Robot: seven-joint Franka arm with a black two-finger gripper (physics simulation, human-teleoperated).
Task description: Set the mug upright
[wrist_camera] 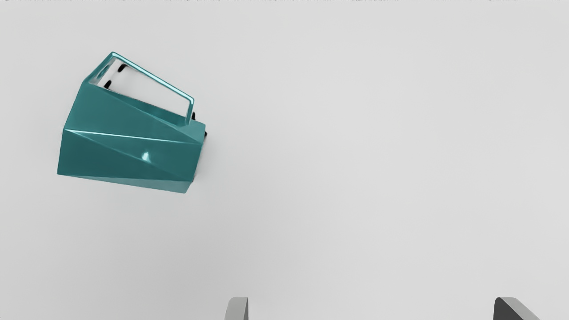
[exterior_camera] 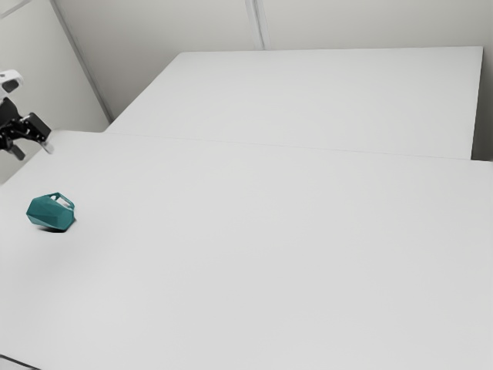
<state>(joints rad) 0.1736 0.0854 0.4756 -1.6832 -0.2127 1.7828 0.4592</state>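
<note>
High at the exterior view's left edge, the black gripper (exterior_camera: 35, 152) hangs above the table, apart from the mug. A teal faceted mug (exterior_camera: 51, 213) lies on its side on the white table, with its handle on the side toward the back of that view. In the wrist view the gripper (wrist_camera: 371, 309) has its two fingertips wide apart with nothing between them. The mug (wrist_camera: 133, 146) lies off to one side, beyond one fingertip, its handle turned away from the fingers. The mug's opening is hidden.
The white table (exterior_camera: 269, 247) stretches from the mug toward the exterior view's right. Behind it stands a large white block or raised surface (exterior_camera: 323, 100). A dark thin line (exterior_camera: 19, 362) crosses the lower left corner of the exterior view.
</note>
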